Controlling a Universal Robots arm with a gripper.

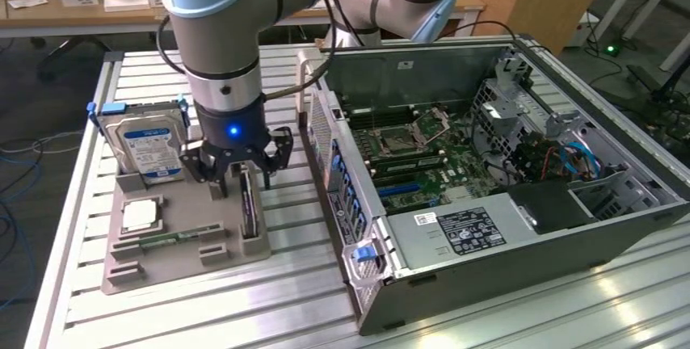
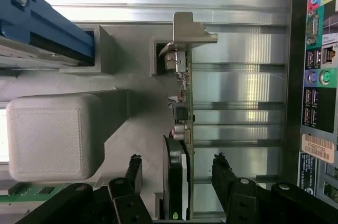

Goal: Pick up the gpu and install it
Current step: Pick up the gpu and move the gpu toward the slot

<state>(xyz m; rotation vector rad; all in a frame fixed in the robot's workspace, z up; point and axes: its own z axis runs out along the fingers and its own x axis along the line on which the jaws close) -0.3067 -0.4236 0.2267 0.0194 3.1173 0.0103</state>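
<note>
Gpu (image 1: 251, 220): standing on edge in a slot of the grey tray (image 1: 183, 264) on the table (image 1: 216, 317), between the hard drive (image 1: 151, 143) and the open case (image 1: 485, 203), going by the exterior view. Hanging right over it with the gripper (image 1: 242, 185) spread wide, gripping nothing. Wrist view: looking down along the gpu (image 2: 184, 102) edge-on, bracket (image 2: 193, 31) at its far end; straddling it with fingers (image 2: 133, 174) one on each side, both standing apart from the card.
</note>
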